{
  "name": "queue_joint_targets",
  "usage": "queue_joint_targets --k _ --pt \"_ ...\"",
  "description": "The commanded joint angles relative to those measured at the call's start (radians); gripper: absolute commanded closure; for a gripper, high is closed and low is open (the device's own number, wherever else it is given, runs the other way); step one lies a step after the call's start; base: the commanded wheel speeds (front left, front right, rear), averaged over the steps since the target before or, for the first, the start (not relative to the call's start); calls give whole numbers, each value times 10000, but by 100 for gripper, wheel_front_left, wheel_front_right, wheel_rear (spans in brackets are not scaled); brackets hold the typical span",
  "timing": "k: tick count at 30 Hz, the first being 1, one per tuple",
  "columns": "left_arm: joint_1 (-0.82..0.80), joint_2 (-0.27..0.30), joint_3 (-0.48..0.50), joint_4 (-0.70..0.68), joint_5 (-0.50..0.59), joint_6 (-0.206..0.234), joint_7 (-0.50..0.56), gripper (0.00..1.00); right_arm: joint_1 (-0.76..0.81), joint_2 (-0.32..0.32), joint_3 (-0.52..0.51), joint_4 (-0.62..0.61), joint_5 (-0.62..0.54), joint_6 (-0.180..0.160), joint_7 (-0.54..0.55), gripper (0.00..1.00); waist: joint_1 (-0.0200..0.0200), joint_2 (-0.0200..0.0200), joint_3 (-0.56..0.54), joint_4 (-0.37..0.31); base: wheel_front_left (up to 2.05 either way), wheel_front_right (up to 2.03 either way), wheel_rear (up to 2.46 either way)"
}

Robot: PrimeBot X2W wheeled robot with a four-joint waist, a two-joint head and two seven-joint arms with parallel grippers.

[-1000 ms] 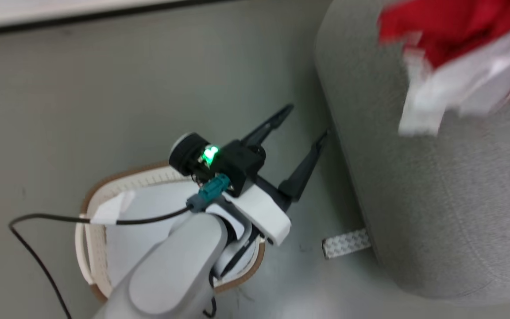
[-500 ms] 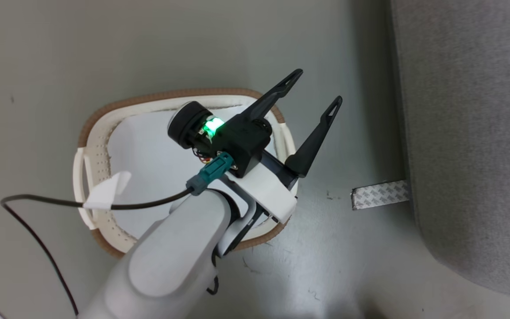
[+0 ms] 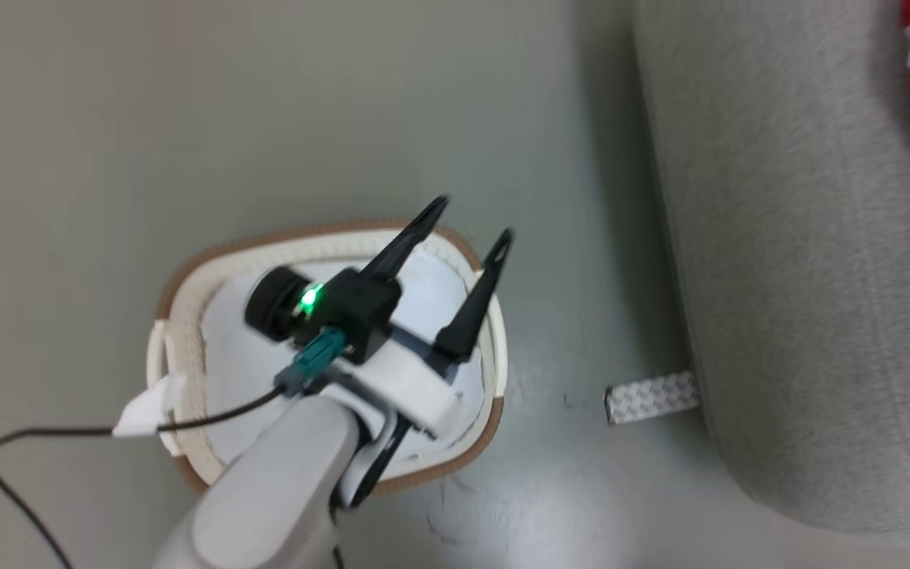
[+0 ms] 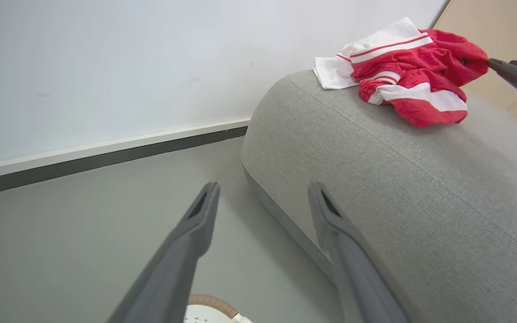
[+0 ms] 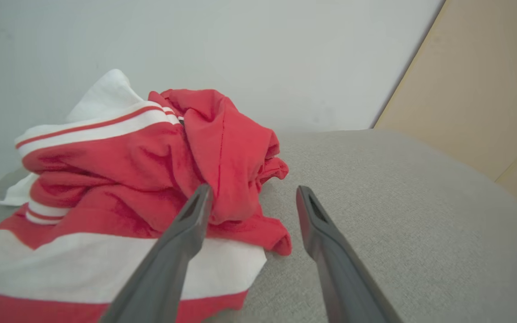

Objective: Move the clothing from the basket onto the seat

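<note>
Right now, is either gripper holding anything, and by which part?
Nothing is held. The left gripper is open over the basket; the right gripper is open beside the clothing, which lies on the seat.

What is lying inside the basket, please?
A pale cloth pad lines the basket; the left tool and its forearm cover the pad's middle, so that part is hidden.

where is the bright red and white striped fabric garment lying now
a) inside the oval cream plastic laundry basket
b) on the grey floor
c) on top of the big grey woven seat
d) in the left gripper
c: the red striped garment lies bunched on top of the grey woven seat, right gripper open beside it
</note>
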Motion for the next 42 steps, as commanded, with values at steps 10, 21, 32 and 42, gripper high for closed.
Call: queue_joint_targets --k 10,21,32,42 --pt "2184 123 1043 437 -548 1002 -847 0 3703 1033 2866 -3154 1511 -26 -24 0 -1 0 -3197 339 0 0 0" --pt "5333 -274 3149 123 -166 1404 -863 0 7525 1573 5358 -4637 2616 -26 -18 0 -1 0 -5737 1212 0 0 0" --pt "7223 -843 5066 -219 496 784 -864 0 9136 1643 6343 -4604 2091 -26 -18 0 -1 0 -6637 1765 0 0 0" --pt "7174 -1157 5633 -245 873 58 -859 100 9086 1662 6555 -4319 2368 0 -17 100 -1 0 -6679 1841 0 0 0"
